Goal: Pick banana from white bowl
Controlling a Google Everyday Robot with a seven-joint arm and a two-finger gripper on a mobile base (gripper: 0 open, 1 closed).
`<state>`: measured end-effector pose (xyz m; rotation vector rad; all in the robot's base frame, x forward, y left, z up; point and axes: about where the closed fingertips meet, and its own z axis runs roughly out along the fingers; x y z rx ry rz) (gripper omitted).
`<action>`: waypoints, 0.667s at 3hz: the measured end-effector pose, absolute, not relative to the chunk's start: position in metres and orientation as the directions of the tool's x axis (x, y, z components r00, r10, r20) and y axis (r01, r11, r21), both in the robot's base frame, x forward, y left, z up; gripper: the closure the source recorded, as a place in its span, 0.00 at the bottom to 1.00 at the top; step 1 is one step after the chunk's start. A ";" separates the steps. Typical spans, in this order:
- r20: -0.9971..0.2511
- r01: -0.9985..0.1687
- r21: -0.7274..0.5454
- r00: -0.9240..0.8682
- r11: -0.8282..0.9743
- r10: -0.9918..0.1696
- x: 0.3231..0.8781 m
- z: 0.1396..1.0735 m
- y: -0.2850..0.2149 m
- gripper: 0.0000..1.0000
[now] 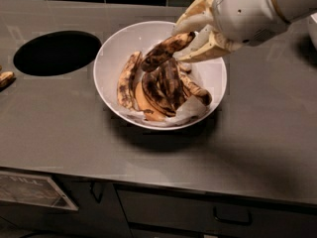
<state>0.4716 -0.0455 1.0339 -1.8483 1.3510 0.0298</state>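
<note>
One short, curved, black-blotched banana (163,51) clamped at its right end by cream two-finger pincer (190,37), just above glossy round white bowl (111,58) on grey bench (59,128). Long axis slopes down-left from pincer, free end nr. remaining dark peels (158,90).
</note>
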 end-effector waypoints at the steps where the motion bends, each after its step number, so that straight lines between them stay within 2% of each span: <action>1: -0.517 -0.812 -0.580 0.433 -0.070 -0.738 0.481 1.039 -0.037 1.00; 2: -0.569 -0.842 -0.531 0.442 -0.101 -0.693 0.496 1.027 -0.020 1.00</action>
